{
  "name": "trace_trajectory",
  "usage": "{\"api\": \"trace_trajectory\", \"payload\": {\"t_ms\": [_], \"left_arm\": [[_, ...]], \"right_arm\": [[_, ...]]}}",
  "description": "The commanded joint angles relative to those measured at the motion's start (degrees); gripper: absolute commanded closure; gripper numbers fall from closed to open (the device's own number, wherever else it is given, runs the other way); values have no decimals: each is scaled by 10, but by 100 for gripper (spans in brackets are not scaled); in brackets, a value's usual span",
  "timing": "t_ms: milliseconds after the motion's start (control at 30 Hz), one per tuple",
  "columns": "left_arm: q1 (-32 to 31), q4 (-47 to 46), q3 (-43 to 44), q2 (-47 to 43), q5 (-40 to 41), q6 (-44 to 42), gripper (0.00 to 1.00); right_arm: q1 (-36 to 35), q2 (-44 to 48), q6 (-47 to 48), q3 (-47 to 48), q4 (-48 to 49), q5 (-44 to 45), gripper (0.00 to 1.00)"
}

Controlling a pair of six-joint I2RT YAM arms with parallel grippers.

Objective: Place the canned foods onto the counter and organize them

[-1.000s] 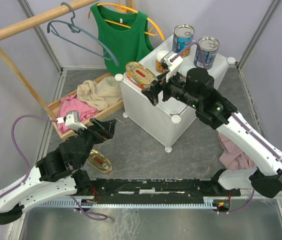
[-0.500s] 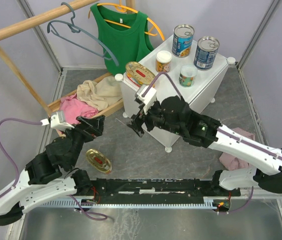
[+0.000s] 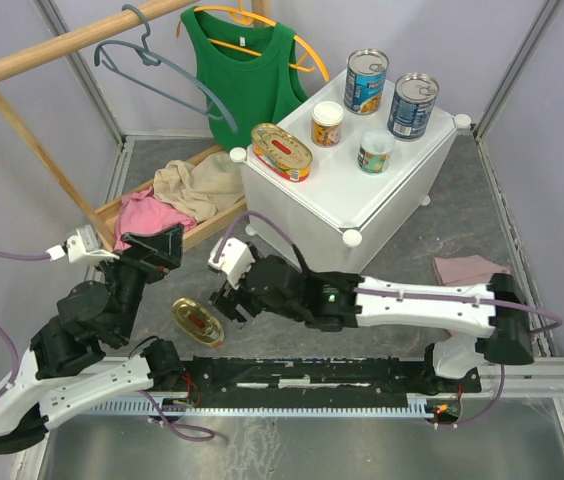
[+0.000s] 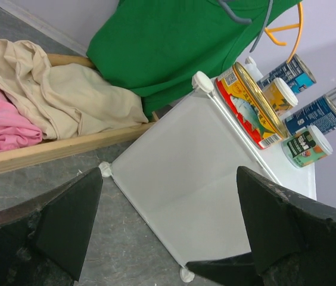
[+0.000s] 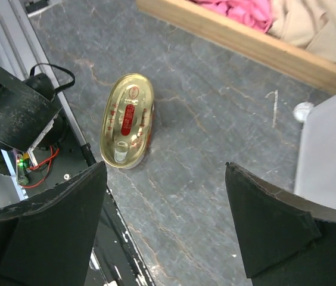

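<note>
The counter is a white cube that carries two tall blue-labelled cans, two small white-lidded cans and one oval gold tin. A second oval gold tin with a red label lies on the grey floor in front of the counter. My right gripper hovers well above the floor, to the right of that tin, open and empty. In the right wrist view the tin lies ahead and to the left of the gripper. My left gripper, open and empty, faces the counter's side.
A wooden tray of pink and beige clothes sits left of the counter. A green top and a grey hanger hang on the wooden rack behind. A pink cloth lies on the floor at right. The black base rail runs along the near edge.
My right arm has swung down from the counter top toward the loose oval tin, still well above the floor, staying open. My left arm has drawn back to the left, away from that tin.
</note>
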State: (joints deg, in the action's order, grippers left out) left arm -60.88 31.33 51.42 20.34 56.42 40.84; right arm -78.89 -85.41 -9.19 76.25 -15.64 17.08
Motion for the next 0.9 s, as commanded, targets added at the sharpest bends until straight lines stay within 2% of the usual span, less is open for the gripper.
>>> {"api": "trace_trajectory", "payload": {"t_ms": [0,267,500,867], "left_arm": [[0,-18,22,-9,34,-37,1],[-1,-25,32,-14,36,-52,1],[-1,-31,38,-11,32,-65,1],[-2,-32,38,-10,24,-63,1]], "right_arm": [[-28,-50,-32,5,61,40,12],[-47,-149,-58,19,100,53,9],[-47,-226,-75,57,102,22,6],[-47,-292,-100,81,125,-4,5]]}}
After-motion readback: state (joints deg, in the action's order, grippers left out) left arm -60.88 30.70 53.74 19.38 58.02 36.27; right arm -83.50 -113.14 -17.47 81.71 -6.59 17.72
